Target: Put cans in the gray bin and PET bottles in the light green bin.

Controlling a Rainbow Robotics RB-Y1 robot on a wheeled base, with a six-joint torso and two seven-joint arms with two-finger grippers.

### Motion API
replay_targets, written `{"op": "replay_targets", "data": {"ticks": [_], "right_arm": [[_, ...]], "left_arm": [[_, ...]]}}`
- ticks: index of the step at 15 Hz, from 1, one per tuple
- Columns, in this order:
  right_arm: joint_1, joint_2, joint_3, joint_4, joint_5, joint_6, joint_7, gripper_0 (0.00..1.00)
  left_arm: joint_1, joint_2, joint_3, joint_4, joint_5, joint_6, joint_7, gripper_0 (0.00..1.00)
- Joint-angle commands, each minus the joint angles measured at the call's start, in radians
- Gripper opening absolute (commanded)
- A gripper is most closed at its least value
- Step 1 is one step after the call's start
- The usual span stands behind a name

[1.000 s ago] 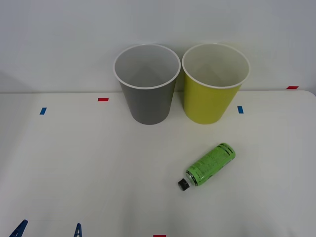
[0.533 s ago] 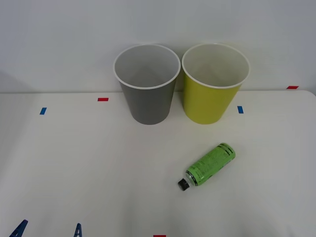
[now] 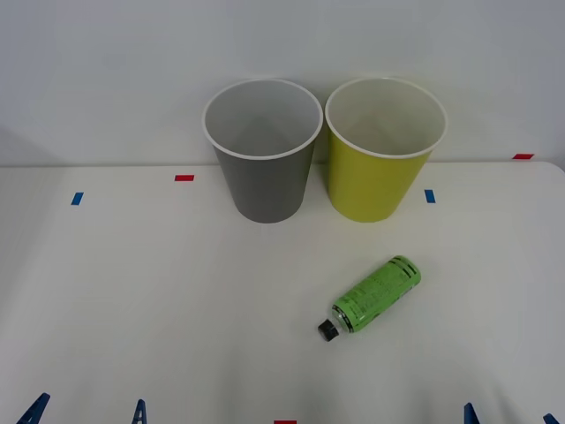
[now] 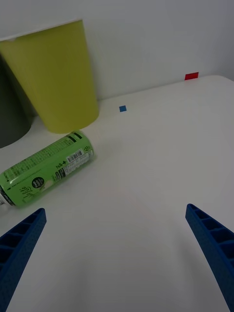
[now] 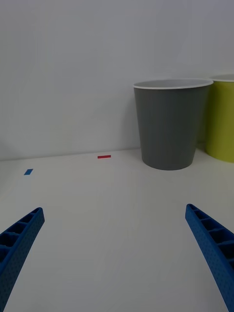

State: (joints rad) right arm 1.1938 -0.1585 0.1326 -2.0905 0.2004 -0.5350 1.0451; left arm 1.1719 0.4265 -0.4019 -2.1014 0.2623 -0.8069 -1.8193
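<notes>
Two grippers sat at the near edge of the table (image 3: 115, 291), both spread wide with nothing between the fingers. Left gripper (image 3: 86, 413) was at the near-left corner, well apart from everything; judged idle. Right gripper (image 3: 508, 415) was at the near-right, with the bottle ahead of it and off to the left.

Left to right on the table: gray bin (image 3: 263, 150) at the far side, upright, white inside, nothing visible in it. Light green bin (image 3: 386, 148) just beside it on the right, same shape, also looked bare inside; could not tell if the two rims touched. Bottle (image 3: 371, 297) lay on its side nearer than the green bin, apart from it, black cap (image 3: 327, 330) pointing near-left, base toward far-right.

Step in hand, as I read it: approach, no grasp yet. Bottle not yet sorted, no can seen on the table. Right arm looked the better placed one.

Next move probably calls for the right gripper to go forward and left, turn so the fingers straddle the bottle across its body rather than along it, drop down, close, then lift and carry far to the green bin.

Bottle: small, slim, bright green printed label with a barcode, dark band near the base. Round and lying flat, so it could roll if nudged off-centre.
</notes>
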Motion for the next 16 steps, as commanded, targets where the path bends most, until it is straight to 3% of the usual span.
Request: {"op": "replay_targets", "data": {"ticks": [1, 5, 9, 11, 16], "right_arm": [[-0.045, -0.064, 0.050, -0.177, -0.122, 0.288, 0.006, 1.00], [-0.137, -0.107, 0.045, -0.332, -0.274, 0.618, -0.011, 1.00], [-0.220, -0.115, 0.009, -0.367, -0.381, 0.779, -0.045, 1.00], [-0.264, -0.122, -0.018, -0.390, -0.394, 0.882, -0.089, 1.00], [-0.398, -0.168, -0.014, -0.477, -0.348, 1.202, -0.361, 1.00]], "left_arm": [[0.000, 0.000, 0.000, 0.000, 0.000, 0.000, 0.000, 1.00], [0.000, 0.000, 0.000, 0.000, 0.000, 0.000, 0.000, 1.00], [0.000, 0.000, 0.000, 0.000, 0.000, 0.000, 0.000, 1.00], [0.000, 0.000, 0.000, 0.000, 0.000, 0.000, 0.000, 1.00], [0.000, 0.000, 0.000, 0.000, 0.000, 0.000, 0.000, 1.00]]}}
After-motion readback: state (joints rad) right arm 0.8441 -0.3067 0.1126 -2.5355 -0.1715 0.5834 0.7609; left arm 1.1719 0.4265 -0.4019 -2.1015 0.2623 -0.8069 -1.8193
